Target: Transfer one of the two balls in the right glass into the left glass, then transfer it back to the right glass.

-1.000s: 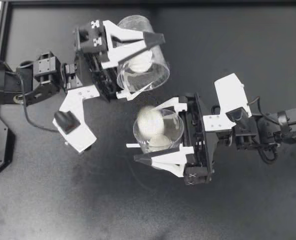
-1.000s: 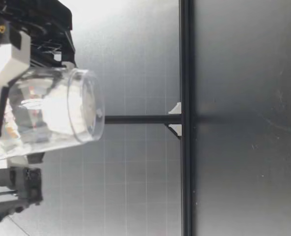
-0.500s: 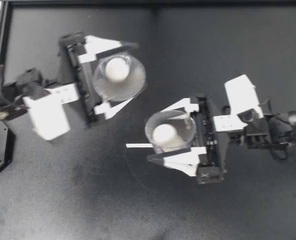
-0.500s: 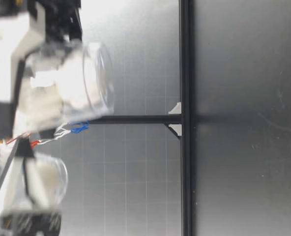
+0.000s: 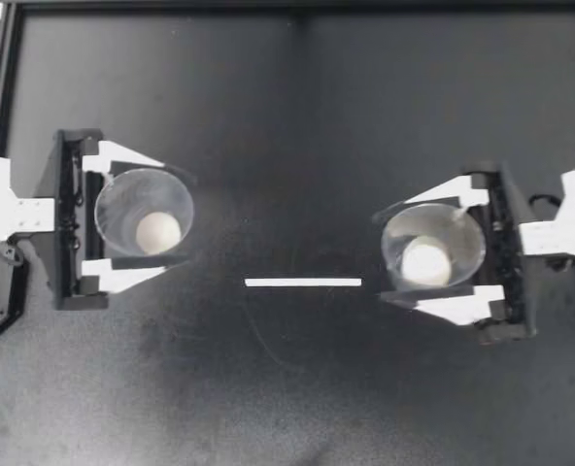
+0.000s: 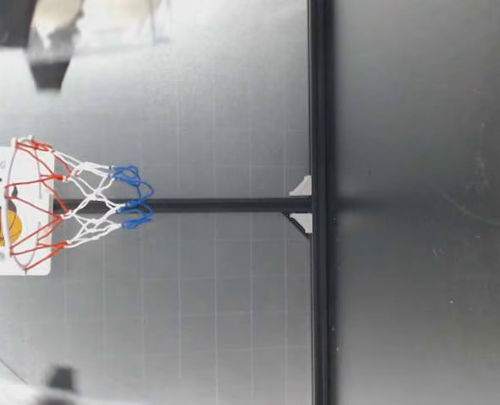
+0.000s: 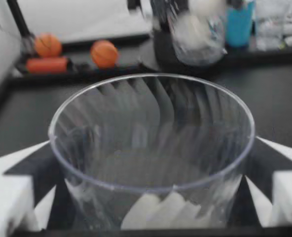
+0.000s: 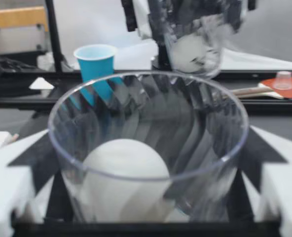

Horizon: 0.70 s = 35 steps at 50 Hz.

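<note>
Both glasses are drawing well apart and upright now, my left gripper (image 5: 171, 221) clamping the left glass (image 5: 122, 192) so the remaining ball (image 5: 157, 232) is resting inside, my right gripper (image 5: 383, 255) clamping the right glass (image 5: 464, 225) around the other two balls.

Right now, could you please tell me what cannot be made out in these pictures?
Top view: looking straight down hides whether the left glass, in my left tool, and the right glass, in my right tool, touch the table.
Low view: only blurred scraps of the tools show at the edge.
Left wrist view: the ball is cut by the edge, warped by ribbed glass.
</note>
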{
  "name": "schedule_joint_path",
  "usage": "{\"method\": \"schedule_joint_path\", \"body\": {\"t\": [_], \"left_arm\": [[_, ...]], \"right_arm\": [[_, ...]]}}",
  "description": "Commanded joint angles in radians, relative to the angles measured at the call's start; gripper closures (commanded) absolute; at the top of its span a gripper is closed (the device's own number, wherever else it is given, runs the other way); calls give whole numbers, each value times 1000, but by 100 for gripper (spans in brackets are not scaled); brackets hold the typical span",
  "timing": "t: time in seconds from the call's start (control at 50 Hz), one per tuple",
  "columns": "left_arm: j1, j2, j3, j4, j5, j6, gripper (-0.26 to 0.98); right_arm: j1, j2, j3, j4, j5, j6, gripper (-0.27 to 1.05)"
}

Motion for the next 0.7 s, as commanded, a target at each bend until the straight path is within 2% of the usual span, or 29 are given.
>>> {"method": "schedule_joint_path", "body": {"t": [0.0, 0.16, 0.38, 0.68], "left_arm": [[-17, -31, 18, 3, -3, -20, -2], [-23, -81, 71, 3, -29, -52, -2], [-25, -132, 141, 3, -103, -98, -2], [-25, -152, 153, 11, -110, -110, -2]], "right_arm": [[-6, -43, 21, 15, -3, -14, 5], [-6, -83, 89, 25, -20, -17, 5], [-6, -106, 121, 46, -34, -18, 5], [-6, -107, 121, 46, -32, -20, 5]]}}
